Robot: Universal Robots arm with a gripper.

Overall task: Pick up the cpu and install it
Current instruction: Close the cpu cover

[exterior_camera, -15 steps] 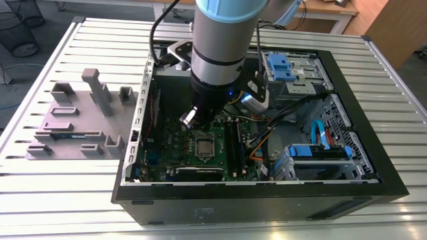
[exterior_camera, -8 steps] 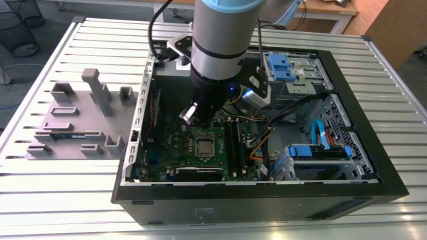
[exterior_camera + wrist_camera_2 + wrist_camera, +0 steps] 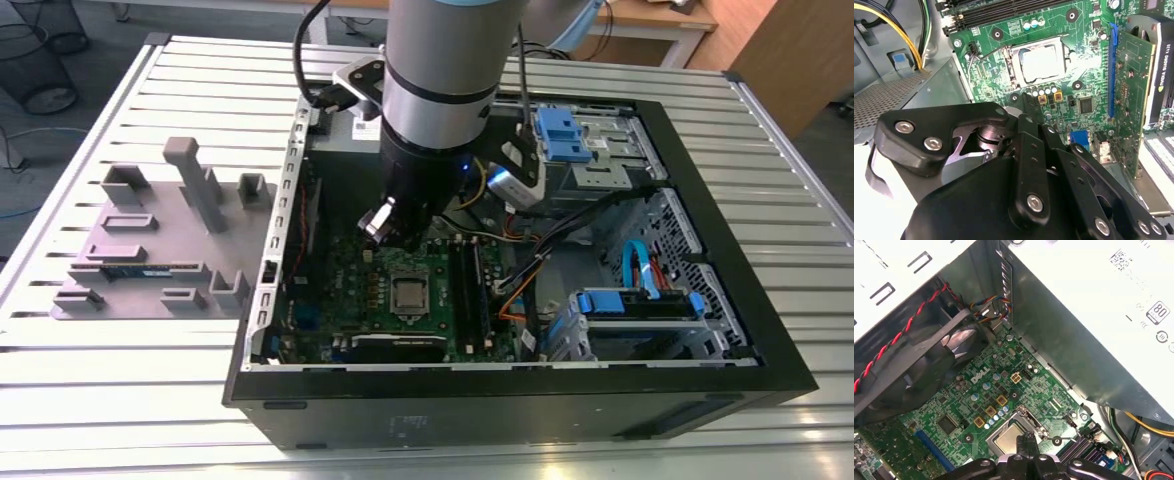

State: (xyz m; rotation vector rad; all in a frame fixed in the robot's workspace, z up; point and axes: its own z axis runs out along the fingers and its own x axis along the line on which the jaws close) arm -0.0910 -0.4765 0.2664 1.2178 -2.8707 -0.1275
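Note:
The cpu (image 3: 407, 293) is a small silvery square lying flat inside the metal-framed socket of the green motherboard (image 3: 358, 290), within the open computer case. In both wrist views the cpu (image 3: 1041, 62) (image 3: 1010, 436) sits in the socket with its top bare. My gripper (image 3: 384, 236) hangs above the board, in line with the socket from left to right in the exterior view, and farther back. Its black fingers (image 3: 1029, 145) run together to a narrow tip (image 3: 1026, 440) just short of the socket. The gripper is shut with nothing in it.
A grey power-supply box (image 3: 1094, 325) stands close beside my arm, and a black fan (image 3: 929, 365) with red and black wires is on the other side. A graphics card (image 3: 1134, 100) stands upright beside the socket. A grey parts fixture (image 3: 147, 250) lies outside the case on the slatted table.

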